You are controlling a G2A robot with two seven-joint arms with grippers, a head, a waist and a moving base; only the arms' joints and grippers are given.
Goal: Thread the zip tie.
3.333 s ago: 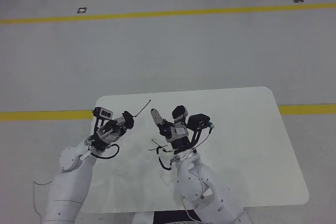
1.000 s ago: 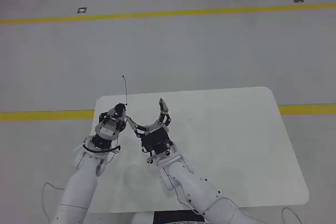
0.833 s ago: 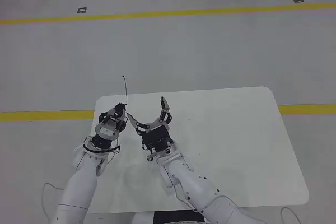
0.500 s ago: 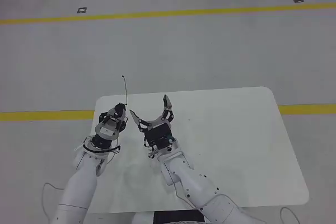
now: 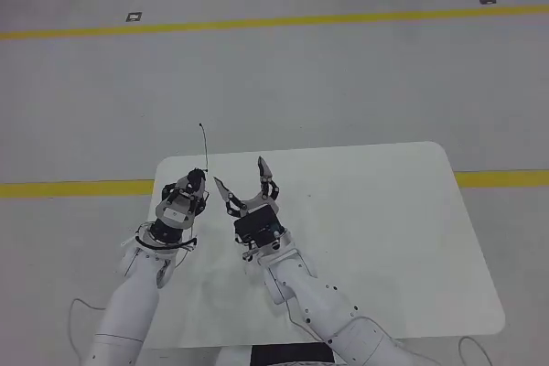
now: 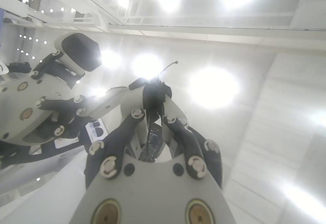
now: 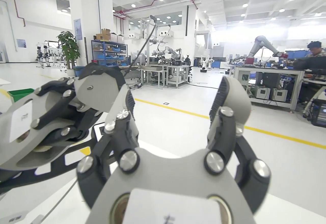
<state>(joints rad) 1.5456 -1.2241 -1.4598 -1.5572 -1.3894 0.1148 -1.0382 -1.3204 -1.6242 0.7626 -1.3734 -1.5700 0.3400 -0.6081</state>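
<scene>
A thin black zip tie (image 5: 201,146) stands out of my left gripper (image 5: 195,179), which is shut on its lower end; the tail points away over the table's far edge. In the left wrist view the zip tie (image 6: 166,67) rises past the closed fingertips of that gripper (image 6: 153,94), its tip slightly bent. My right gripper (image 5: 242,179) hovers just beside it, open, with nothing between its fingers (image 7: 126,104). In the right wrist view the right gripper (image 7: 175,105) is spread wide, and the left gripper (image 7: 99,82) with the zip tie (image 7: 144,44) is close to one side.
The white table (image 5: 393,238) lies under both arms, bare to the right. A yellow floor line (image 5: 64,188) runs behind it. Workbenches and other machines (image 7: 265,82) stand far off in the hall.
Both arms have come together and the zip tie now points away from me instead of slanting right. Over the last second the open right gripper drifted slightly away from the left one and narrowed a little.
</scene>
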